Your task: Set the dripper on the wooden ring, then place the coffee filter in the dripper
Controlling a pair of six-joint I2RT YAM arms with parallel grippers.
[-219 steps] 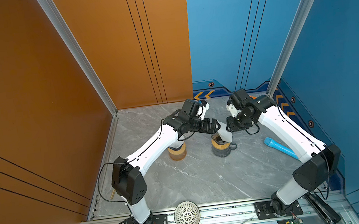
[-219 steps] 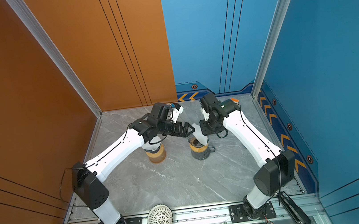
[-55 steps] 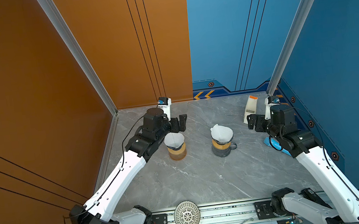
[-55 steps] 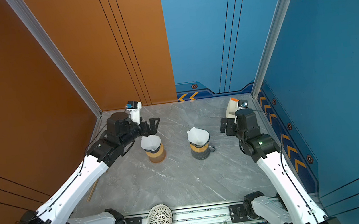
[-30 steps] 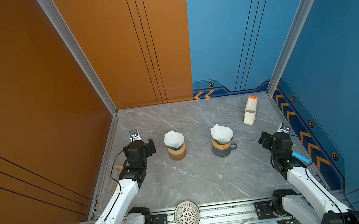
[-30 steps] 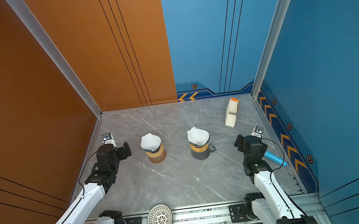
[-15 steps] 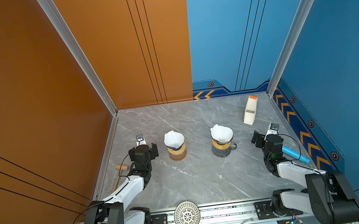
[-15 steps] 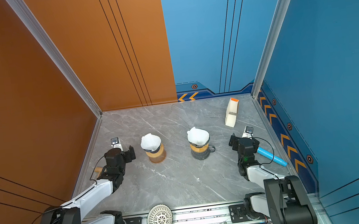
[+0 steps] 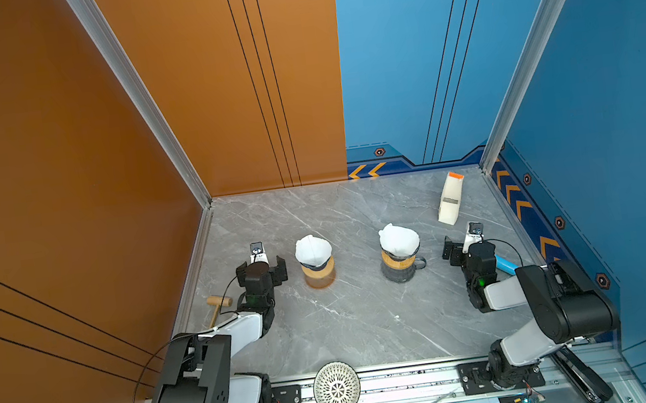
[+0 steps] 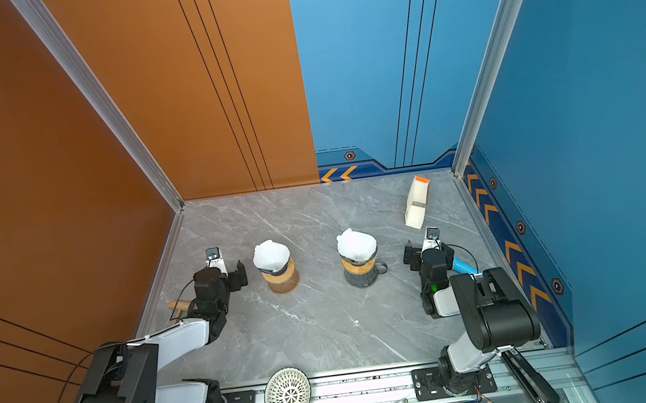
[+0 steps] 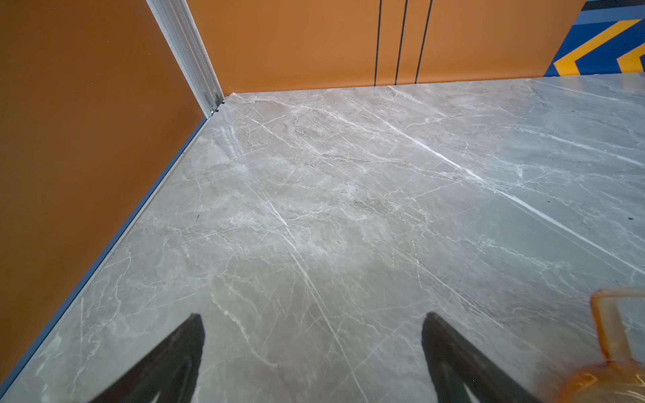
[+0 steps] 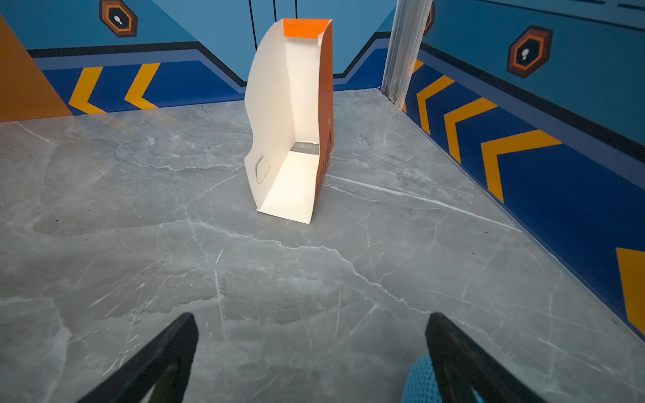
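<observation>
Two drippers stand mid-table in both top views. The amber one (image 9: 319,274) holds a white coffee filter (image 9: 312,249). The grey one with a handle (image 9: 401,268) holds another white filter (image 9: 398,239). My left gripper (image 9: 261,265) hangs low just left of the amber dripper, open and empty. In the left wrist view the left gripper (image 11: 312,321) shows bare marble between its fingers, with the amber handle (image 11: 614,335) at the edge. My right gripper (image 9: 465,245) sits right of the grey dripper, and in the right wrist view the right gripper (image 12: 310,314) is open and empty.
An empty white and orange filter box (image 9: 450,199) stands at the back right. A blue mesh-textured object (image 9: 505,264) lies by the right arm. A wooden tool (image 9: 217,305) lies by the left wall. A white perforated dome (image 9: 336,388) rests on the front rail.
Over the last several seconds both arms have folded back low toward their bases. The left gripper stayed open, and the right one opened fully. The amber dripper's filter and both drippers have not moved.
</observation>
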